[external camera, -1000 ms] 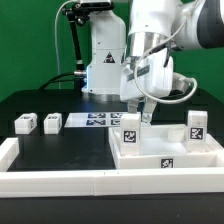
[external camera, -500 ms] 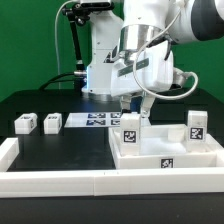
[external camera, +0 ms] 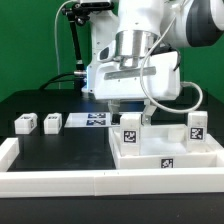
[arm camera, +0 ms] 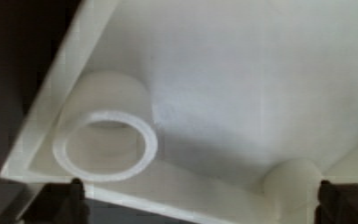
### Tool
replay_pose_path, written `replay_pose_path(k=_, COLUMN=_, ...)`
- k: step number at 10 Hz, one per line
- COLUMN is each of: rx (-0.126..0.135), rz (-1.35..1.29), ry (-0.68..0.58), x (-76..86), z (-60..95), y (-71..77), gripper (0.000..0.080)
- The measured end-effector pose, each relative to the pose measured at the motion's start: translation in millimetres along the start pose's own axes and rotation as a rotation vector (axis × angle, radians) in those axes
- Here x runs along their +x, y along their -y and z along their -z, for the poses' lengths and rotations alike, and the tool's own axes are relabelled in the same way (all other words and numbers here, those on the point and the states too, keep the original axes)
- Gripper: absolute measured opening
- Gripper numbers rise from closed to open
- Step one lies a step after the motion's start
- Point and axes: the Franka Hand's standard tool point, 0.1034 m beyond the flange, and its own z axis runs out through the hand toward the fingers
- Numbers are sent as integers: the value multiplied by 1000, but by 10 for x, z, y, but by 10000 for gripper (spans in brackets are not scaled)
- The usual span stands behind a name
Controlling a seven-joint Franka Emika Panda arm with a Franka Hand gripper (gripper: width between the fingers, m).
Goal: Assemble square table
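square table slab point(external camera: 150, 157): white, raised rim, flat on the black table point(external camera: 60, 145) at the exterior view's right. Its front wall sits just behind the low white barrier wall point(external camera: 60, 180).
- 1 black-and-white square tag point(external camera: 167, 162) on the slab's front wall. It's a block pattern only, no writing legible on it or on any other tag.
- 2 leg blocks stand upright inside the slab, each with a tag facing the camera: left upright leg point(external camera: 130, 128) and right upright leg point(external camera: 197, 125), near the 2 front corners.
- 2 loose leg blocks point(external camera: 24, 123) point(external camera: 52, 122) lie on the black table at the exterior view's left, well apart from the slab. The marker board point(external camera: 95, 120) is just beside them, between them and the slab.

End effector: arm point(external camera: 140, 60) hangs over the slab's far-left part, behind the left upright leg. Its fingers show below the wrist housing in the exterior view.

Wrist view: gripper point(arm camera: 204, 200) has its jaws spread wide, 1 dark fingertip point(arm camera: 60, 195) at each side, nothing clamped between them. Below it is a slab corner with 1 round socket as a white ring point(arm camera: 108, 148) just inside the rim. A 2nd rounded white piece point(arm camera: 297, 172) is near the other fingertip; can't tell what it is.
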Motion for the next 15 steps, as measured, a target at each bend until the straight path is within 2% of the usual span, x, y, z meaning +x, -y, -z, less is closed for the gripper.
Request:
replay_pose_path(k=1, rx=4, rz=45, ry=15, x=68, z=-24, y=12, gripper=649)
replay_pose_path(k=3, rx=33, rz=86, ry=71, x=235, z=-17, y=126, gripper=649)
replay_pose_path(k=7, rx=32, rz=110, ry=69, x=233, z=-25, y=129, gripper=649)
replay_pose_path(k=8, rx=48, rz=250, ry=82, x=321, z=-26, y=210, gripper=649)
replay_pose_path(k=9, rx=51, rz=373, ry=74, x=439, z=-55, y=230, gripper=649)
replay_pose_path(k=12, rx=43, rz=508, ry=92, x=562, z=-136, y=114, gripper=649)
replay_pose_path(k=15, rx=41, rz=491, ry=89, x=569, z=-137, y=109, gripper=649)
